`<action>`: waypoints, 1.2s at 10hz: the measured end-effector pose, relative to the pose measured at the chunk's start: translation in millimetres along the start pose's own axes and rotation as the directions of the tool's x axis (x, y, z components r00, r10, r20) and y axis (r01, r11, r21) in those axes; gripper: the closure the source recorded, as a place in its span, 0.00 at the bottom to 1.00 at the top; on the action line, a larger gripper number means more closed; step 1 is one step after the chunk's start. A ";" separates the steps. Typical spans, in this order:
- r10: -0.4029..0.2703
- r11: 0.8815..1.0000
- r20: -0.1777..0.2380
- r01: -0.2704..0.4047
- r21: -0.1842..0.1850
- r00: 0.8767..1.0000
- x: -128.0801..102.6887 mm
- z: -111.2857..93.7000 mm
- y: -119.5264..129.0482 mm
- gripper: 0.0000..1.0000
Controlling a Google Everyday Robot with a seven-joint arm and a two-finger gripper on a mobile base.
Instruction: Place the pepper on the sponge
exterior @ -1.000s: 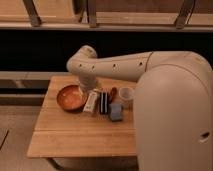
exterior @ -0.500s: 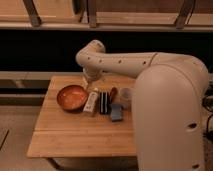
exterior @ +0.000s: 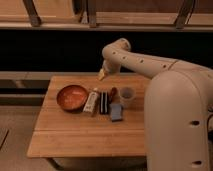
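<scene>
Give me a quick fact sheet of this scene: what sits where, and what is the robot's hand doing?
surface: wooden table
arm end: gripper over the table's back edge, jaws open, holding nothing
target item: pepper lying on the table beside the cup
goal spot: sponge in front of the pepper, nothing on it
others: bowl, carton, dark striped block, left of the pepper
</scene>
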 end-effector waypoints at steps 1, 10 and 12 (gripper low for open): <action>0.071 0.997 -0.002 -0.071 0.011 0.997 6.1 3.9 -16.9 0.35; 0.160 0.987 -0.125 -0.159 0.018 0.979 52.3 58.8 -30.6 0.35; 0.132 0.991 -0.159 -0.129 0.030 0.978 58.7 79.0 -35.5 0.35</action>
